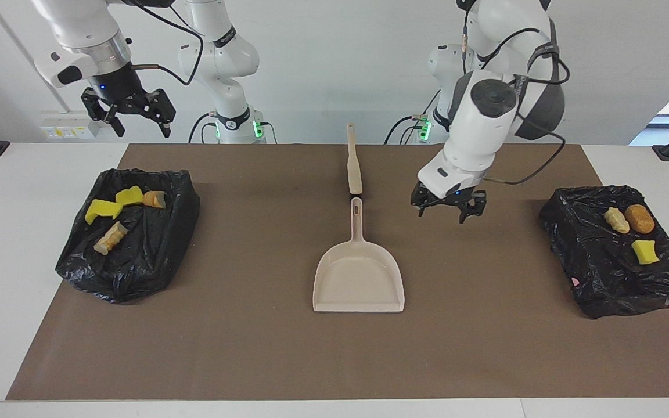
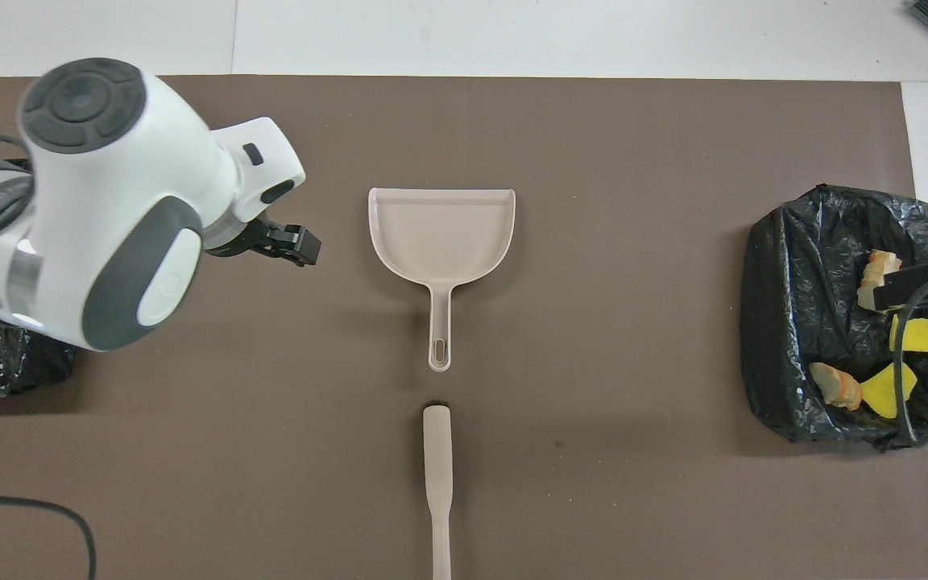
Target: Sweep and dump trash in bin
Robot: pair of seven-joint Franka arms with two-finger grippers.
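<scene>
table (image 1: 50, 348) | brown mat (image 1: 253, 348) | on mat: dustpan (image 1: 359, 278), brush (image 1: 353, 159), two black-bagged bins (image 1: 131, 255)

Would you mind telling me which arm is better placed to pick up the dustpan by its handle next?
Probably the left. Its pincer hangs open over the mat beside the dustpan and its handle, while the right pincer is raised over the table's edge near the bin at the right arm's end.
</scene>
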